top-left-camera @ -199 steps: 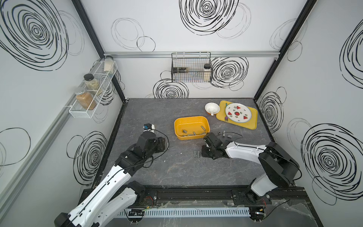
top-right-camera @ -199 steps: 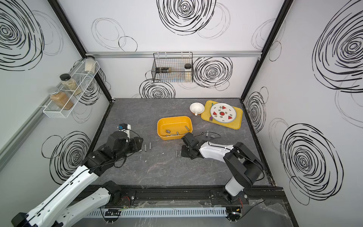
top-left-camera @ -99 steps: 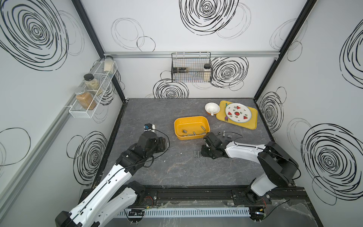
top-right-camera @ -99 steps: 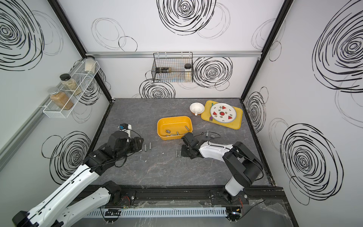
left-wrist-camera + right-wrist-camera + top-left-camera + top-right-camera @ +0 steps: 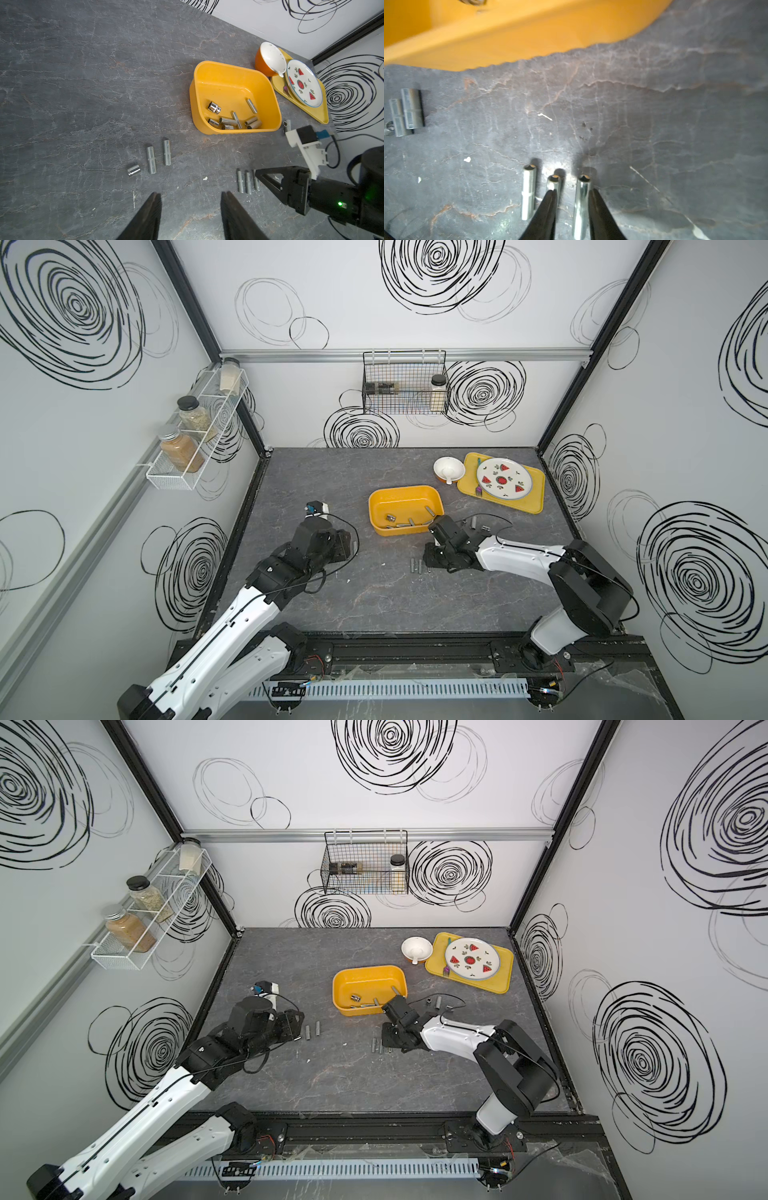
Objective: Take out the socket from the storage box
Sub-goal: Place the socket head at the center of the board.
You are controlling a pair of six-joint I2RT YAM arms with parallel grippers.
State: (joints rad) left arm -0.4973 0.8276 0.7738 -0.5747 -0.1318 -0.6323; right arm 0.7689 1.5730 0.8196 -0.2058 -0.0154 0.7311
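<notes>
Socket (image 5: 581, 205): lies flat on table (image 5: 675, 124), outside box (image 5: 529, 37), just in front of its near wall, at one end of a row of three. Sits between fingers of right gripper (image 5: 572, 191), parted a little and gripping nothing: one finger (image 5: 598, 207) close against socket's side, touching or not cannot be told; other finger (image 5: 548, 207) clear of it, down in gap toward middle socket (image 5: 555, 182). Third socket (image 5: 528, 193) just beside that, parallel. Left gripper (image 5: 190, 194): half open, nothing between its fingers, aimed over bare table, near three loose sockets (image 5: 151, 160) lying side by side, well apart from box. Box stands upright mid-table in both top views (image 5: 399, 531) (image 5: 365, 1011), between the two arms, nearer right gripper (image 5: 430, 562). Holds heap of sockets (image 5: 234, 120) on its floor, most bunched along near wall, one short wide piece (image 5: 214, 107) a little apart. Two small sockets (image 5: 473, 522) more on table just behind right arm. Tray (image 5: 536, 497) at far right corner, carrying plate (image 5: 504, 479); bowl (image 5: 449, 468) just beside tray's edge.
</notes>
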